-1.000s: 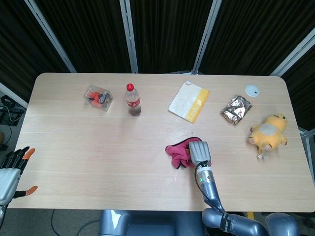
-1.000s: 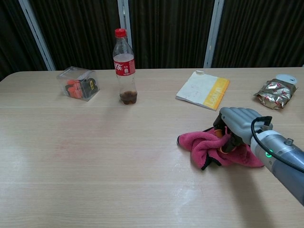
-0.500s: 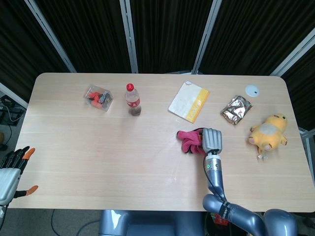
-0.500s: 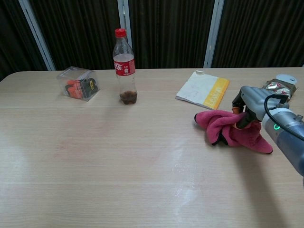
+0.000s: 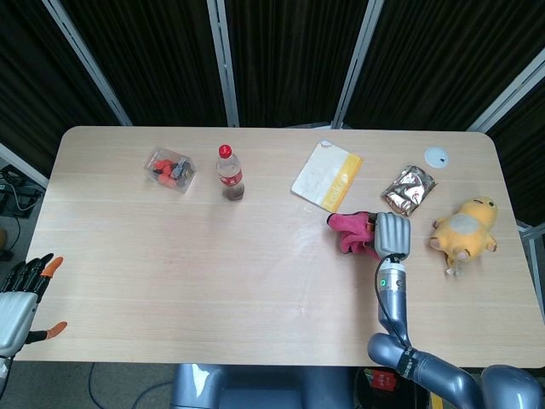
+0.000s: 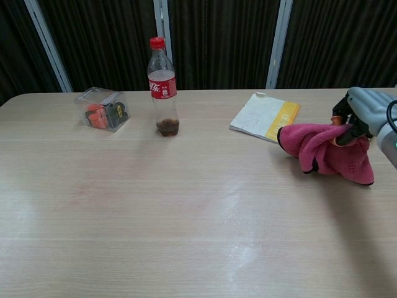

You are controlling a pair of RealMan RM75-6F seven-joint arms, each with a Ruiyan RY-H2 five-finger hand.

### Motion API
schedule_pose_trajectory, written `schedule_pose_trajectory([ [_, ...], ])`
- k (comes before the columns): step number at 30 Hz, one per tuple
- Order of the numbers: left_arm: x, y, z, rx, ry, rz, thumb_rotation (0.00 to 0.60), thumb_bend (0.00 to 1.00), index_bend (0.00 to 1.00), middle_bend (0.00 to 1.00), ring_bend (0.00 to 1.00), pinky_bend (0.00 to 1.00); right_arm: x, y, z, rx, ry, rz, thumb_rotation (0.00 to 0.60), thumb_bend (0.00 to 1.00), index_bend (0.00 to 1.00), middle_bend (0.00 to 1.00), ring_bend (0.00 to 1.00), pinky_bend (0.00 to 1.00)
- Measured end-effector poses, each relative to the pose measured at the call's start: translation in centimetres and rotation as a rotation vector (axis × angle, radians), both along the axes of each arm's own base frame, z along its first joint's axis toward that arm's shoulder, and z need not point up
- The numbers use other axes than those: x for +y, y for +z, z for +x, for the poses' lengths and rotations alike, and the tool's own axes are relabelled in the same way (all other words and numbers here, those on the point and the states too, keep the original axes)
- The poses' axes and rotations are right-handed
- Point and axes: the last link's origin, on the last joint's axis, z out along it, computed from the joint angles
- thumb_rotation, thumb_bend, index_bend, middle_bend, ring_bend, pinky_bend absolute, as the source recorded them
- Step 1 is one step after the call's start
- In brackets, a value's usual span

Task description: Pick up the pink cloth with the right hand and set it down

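Pink cloth point(image 6: 325, 150) x1, gripped by right hand point(image 6: 360, 112), left hand point(image 5: 19, 294) open

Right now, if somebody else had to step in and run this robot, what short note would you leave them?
Right hand: grips the pink cloth and holds it above the table, near the yellow-and-white booklet.
Left hand: off the table's near left corner, fingers apart, holding nothing.
Done: cloth picked up.
Left: lower it onto a bare patch of table and let go. The booklet, foil packet and yellow plush toy lie close by, so probably best to steer clear of them.
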Motion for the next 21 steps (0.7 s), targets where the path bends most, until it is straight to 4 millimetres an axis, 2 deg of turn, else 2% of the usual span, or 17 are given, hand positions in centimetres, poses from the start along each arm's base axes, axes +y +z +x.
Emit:
schedule_pose_trajectory([
  [9,-0.1,-0.1,0.0,0.010,-0.018,0.004,0.600,0.00,0.04,0.00,0.00,0.00,1.7,4.9,0.9,-0.055,0.067,-0.047,0.600,0.30,0.76,0.64,0.51,0.71],
  [13,-0.2,-0.1,0.1,0.017,-0.025,0.006,0.600,0.00,0.04,0.00,0.00,0.00,3.0,7.3,0.4,-0.055,0.070,-0.059,0.600,0.30,0.76,0.64,0.51,0.71],
  [17,-0.2,-0.2,0.2,0.022,-0.031,0.006,0.600,0.00,0.04,0.00,0.00,0.00,3.7,8.1,-0.3,-0.058,0.042,-0.061,0.600,0.30,0.75,0.63,0.50,0.71],
  [20,-0.2,-0.3,0.2,0.019,-0.037,0.011,0.600,0.00,0.04,0.00,0.00,0.00,3.9,8.2,-0.7,-0.068,0.024,-0.050,0.600,0.30,0.63,0.53,0.42,0.69],
  [21,-0.2,-0.3,0.2,0.019,-0.039,0.012,0.600,0.00,0.04,0.00,0.00,0.00,4.0,8.1,-0.8,-0.072,0.022,-0.043,0.600,0.29,0.56,0.47,0.37,0.67],
])
